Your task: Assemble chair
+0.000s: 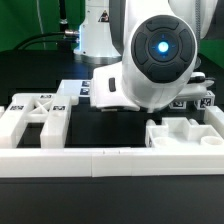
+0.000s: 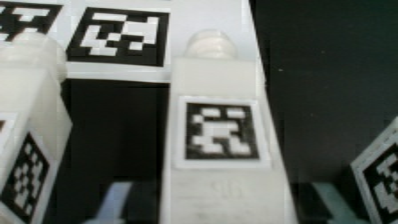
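In the wrist view a chunky white chair leg [image 2: 217,90] with a square tag and a small peg at its far end lies on the black table. My gripper [image 2: 222,198] is open and straddles its near end. One finger [image 2: 118,200] stands on either side, each with a thin dark gap to the leg. More tagged white chair parts lie beside it, a panel [image 2: 103,35] and a post [image 2: 25,150]. In the exterior view the arm's wrist housing [image 1: 160,55] hides the gripper and the leg. A white cross-braced chair panel [image 1: 40,115] lies at the exterior view's left.
A white chair part with open cut-outs [image 1: 185,132] lies at the exterior view's right. The long white border rail [image 1: 100,160] runs along the front. Tagged white pieces [image 1: 92,90] sit behind the arm. Another tagged part edge [image 2: 377,170] shows in the wrist view.
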Motion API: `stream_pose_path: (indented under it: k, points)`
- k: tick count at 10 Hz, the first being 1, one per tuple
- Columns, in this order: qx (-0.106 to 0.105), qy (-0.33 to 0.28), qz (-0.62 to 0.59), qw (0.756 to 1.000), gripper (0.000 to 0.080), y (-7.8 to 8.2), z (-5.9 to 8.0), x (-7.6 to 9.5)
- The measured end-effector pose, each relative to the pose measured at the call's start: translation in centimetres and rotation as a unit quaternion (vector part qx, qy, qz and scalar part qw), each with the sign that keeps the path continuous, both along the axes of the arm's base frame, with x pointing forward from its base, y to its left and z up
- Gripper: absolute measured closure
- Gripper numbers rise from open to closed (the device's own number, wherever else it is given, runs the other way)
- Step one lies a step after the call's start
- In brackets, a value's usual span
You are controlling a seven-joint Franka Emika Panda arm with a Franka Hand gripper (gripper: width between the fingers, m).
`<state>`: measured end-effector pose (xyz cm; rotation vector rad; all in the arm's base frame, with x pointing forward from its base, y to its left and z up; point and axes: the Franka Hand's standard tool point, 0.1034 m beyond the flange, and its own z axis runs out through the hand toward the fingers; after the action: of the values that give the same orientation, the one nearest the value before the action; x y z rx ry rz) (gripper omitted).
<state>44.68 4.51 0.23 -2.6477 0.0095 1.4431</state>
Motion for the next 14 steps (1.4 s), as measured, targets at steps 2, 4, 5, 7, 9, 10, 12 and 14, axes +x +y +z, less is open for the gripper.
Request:
stream_pose_path:
  k: [2, 4, 5, 7, 9, 10, 12, 14]
  points:
    - [0.002, 0.004, 0.001, 1.000, 0.0515, 0.1, 0.8, 0.4]
    - [0.007, 0.013, 0.003, 1.000, 0.0515, 0.1, 3.1, 1.8]
    - [0.010, 0.021, 0.004, 1.000, 0.0515, 0.0, 4.7, 2.6]
    - [0.010, 0.008, 0.005, 1.000, 0.0514, 0.1, 5.1, 3.3]
    - [0.009, -0.001, 0.004, 1.000, 0.0514, 0.1, 4.8, 3.6]
    - [0.009, -0.001, 0.004, 1.000, 0.0514, 0.1, 4.8, 3.6]
    - [0.008, -0.032, 0.002, 0.999, 0.0514, 0.0, 5.4, 5.1]
    - [0.005, -0.090, -0.002, 0.996, 0.0514, -0.1, 7.8, 7.1]
